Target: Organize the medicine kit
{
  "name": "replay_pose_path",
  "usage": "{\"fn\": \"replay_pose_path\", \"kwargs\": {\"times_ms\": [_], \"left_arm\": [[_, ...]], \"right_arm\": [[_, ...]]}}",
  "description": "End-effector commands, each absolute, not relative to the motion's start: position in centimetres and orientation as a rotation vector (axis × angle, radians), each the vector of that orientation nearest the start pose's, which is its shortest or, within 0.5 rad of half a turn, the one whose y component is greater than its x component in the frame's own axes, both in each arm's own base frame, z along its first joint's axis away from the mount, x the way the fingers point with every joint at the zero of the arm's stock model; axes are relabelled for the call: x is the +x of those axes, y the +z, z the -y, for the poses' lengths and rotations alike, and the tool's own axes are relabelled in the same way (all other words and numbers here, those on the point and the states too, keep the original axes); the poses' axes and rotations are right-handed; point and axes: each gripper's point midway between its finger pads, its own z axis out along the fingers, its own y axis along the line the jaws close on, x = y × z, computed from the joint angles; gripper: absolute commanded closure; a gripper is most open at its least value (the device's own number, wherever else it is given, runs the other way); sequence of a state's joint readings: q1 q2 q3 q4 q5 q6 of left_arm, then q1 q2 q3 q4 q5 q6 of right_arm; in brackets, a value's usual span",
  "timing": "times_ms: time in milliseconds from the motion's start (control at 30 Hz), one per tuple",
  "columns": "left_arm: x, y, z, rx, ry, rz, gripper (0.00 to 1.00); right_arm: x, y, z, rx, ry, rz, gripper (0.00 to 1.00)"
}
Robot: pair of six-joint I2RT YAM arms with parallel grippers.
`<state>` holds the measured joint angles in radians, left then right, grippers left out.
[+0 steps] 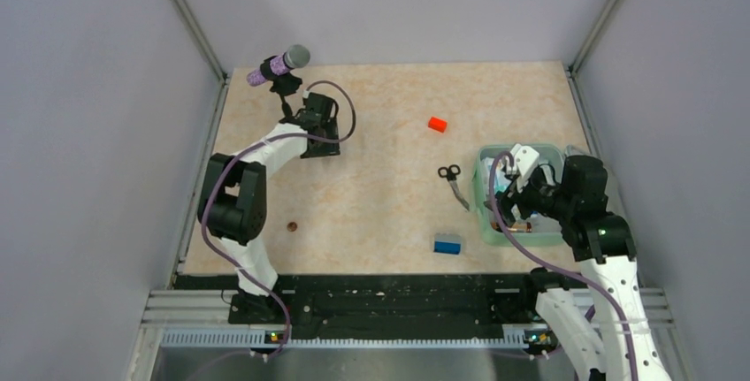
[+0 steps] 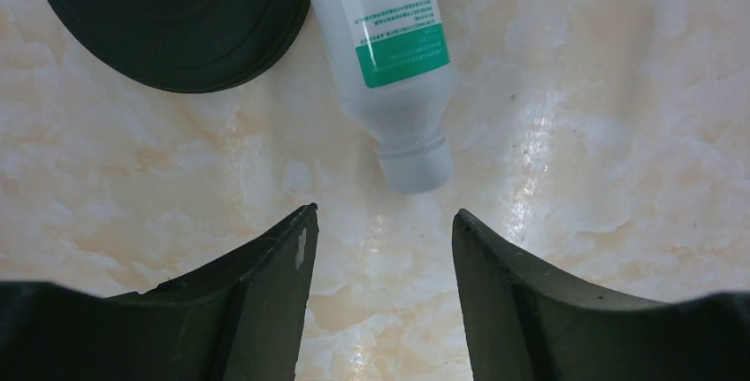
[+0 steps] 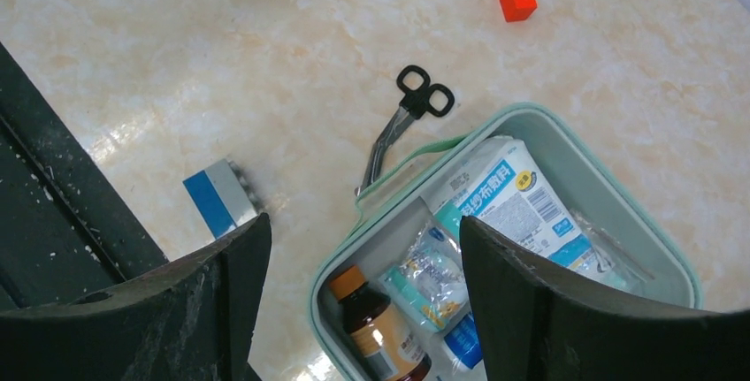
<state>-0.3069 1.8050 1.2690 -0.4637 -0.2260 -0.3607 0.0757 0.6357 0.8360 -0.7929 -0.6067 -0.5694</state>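
Observation:
The medicine kit [image 1: 485, 197] is a mint-green case lying open at the right of the table. In the right wrist view the medicine kit [image 3: 610, 178] holds a brown bottle [image 3: 376, 328] with an orange cap, a gauze packet [image 3: 508, 195] and small sachets. My right gripper [image 3: 364, 219] hangs open above its near corner, empty; from above the right gripper [image 1: 522, 182] covers part of the case. My left gripper [image 2: 385, 213] is open over bare table left of centre. A white bottle [image 2: 389, 54] with a green label lies just ahead of its fingertips, cap toward them. From above the left gripper [image 1: 311, 116] hides that bottle.
Black-handled scissors [image 1: 453, 182] lie left of the kit. An orange-red block [image 1: 437, 124] sits mid-table and a blue block [image 1: 447, 243] near the front edge. A black round base [image 2: 177, 19] stands beside the bottle, with a purple-grey microphone [image 1: 279, 64] above it. A small brown item [image 1: 292, 224] lies near the left arm.

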Motion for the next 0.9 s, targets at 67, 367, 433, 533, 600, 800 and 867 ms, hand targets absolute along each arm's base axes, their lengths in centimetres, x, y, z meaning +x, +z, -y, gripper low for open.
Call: {"fn": "replay_pose_path", "kwargs": {"times_ms": [67, 367, 433, 533, 600, 800, 867], "left_arm": [[43.7, 7.2, 11.3, -0.22, 0.01, -2.493, 0.38], [44.8, 4.7, 11.8, -0.265, 0.026, -2.551, 0.42], [44.8, 4.2, 11.7, -0.275, 0.037, -2.563, 0.46], [44.3, 3.7, 11.6, -0.283, 0.046, -2.575, 0.54], [43.8, 4.1, 11.4, -0.281, 0.042, -2.569, 0.61], [41.8, 5.4, 11.6, -0.207, -0.03, -2.554, 0.91], [40.9, 6.3, 12.2, -0.142, -0.085, -2.546, 0.95]], "right_arm": [[20.2, 22.0, -10.0, -0.957, 0.37, -1.804, 0.23], [20.6, 20.9, -10.0, -0.955, 0.38, -1.818, 0.23], [20.8, 20.5, -10.0, -0.955, 0.381, -1.825, 0.23], [20.9, 20.2, -10.0, -0.954, 0.381, -1.827, 0.23], [20.9, 19.9, -10.1, -0.956, 0.39, -1.828, 0.23], [20.9, 19.5, -10.4, -0.954, 0.411, -1.826, 0.23], [20.8, 19.6, -10.5, -0.954, 0.421, -1.823, 0.23]]}}
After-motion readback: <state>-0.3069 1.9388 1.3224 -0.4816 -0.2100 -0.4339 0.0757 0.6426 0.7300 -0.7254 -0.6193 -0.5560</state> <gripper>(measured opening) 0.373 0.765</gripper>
